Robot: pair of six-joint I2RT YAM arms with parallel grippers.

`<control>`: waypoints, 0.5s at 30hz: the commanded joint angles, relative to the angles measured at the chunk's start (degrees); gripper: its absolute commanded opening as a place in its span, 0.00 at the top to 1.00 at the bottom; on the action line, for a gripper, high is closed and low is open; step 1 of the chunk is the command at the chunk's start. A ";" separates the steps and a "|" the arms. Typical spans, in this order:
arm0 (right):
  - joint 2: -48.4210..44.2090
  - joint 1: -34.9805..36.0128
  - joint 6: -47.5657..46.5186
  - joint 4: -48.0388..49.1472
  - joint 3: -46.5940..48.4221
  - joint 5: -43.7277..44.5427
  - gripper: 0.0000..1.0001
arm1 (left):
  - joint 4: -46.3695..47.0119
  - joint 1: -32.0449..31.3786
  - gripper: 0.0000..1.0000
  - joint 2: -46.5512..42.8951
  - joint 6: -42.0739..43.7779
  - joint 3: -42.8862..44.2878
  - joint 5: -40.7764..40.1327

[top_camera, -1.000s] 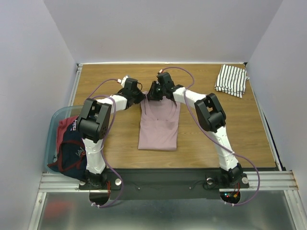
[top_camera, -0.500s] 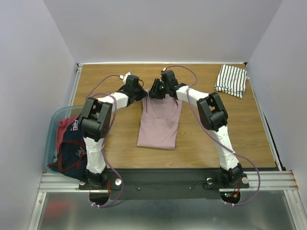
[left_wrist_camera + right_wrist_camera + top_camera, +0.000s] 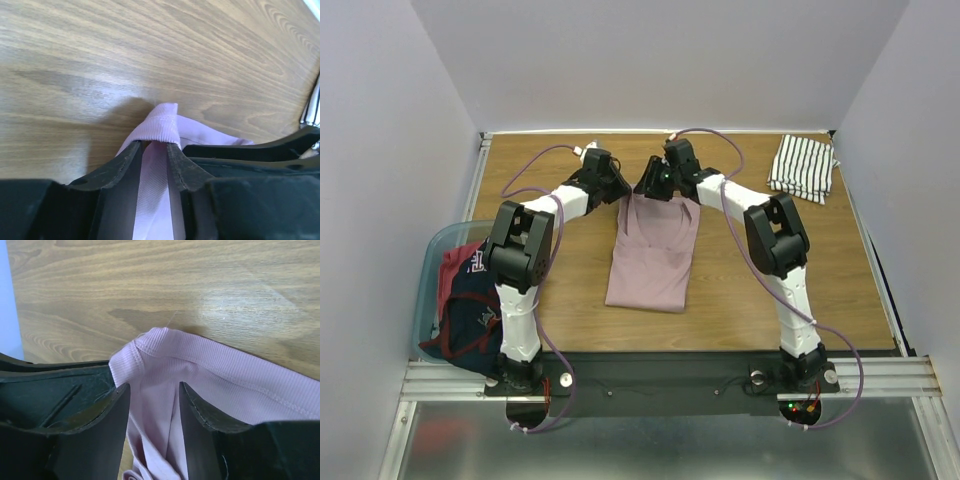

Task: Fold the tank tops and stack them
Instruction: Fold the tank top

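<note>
Wood counter (image 3: 570,285) centre holds the pink tank top (image 3: 650,260); left gripper (image 3: 154,146) and right gripper (image 3: 150,389) each clenched on its far end (shallow bites); an uneven pull could slip one side free, skewing the fold.

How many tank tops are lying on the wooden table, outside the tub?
2. The pink tank top lies in the middle, being released at its far edge by the left gripper and right gripper; the striped tank top sits folded at the far right corner.
</note>
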 commanded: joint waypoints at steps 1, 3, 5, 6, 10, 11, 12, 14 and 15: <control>-4.65 -0.25 0.23 1.15 -1.91 1.86 0.50 | -1.31 -0.10 0.60 -3.51 2.26 1.46 1.07; -5.27 -0.25 -0.12 1.06 -2.43 2.39 0.49 | -1.84 -0.10 0.59 -3.86 3.05 1.63 1.07; -5.71 -0.25 -0.30 0.89 -2.87 2.40 0.48 | -2.45 -0.10 0.59 -4.39 3.40 1.90 0.98; -6.06 -0.17 -0.38 0.80 -3.05 2.48 0.48 | -2.71 -0.01 0.58 -4.65 3.75 1.90 0.81; -7.81 -0.17 -1.61 -0.60 -4.45 4.32 0.46 | -5.34 -0.01 0.55 -6.32 4.63 1.28 -2.08; -8.17 -0.25 -2.22 -0.95 -5.15 4.94 0.46 | -6.05 0.16 0.55 -6.67 4.46 0.67 -3.05; -9.13 -0.25 -2.49 -1.39 -5.77 5.55 0.46 | -6.41 0.34 0.53 -7.11 4.37 0.15 -4.19; -10.19 -0.25 -3.11 -2.01 -7.09 6.70 0.46 | -6.58 0.69 0.51 -8.51 3.76 -1.00 -6.03; -10.72 -0.17 -3.28 -2.10 -8.75 7.05 0.46 | -6.24 0.86 0.50 -9.04 3.84 -2.22 -6.40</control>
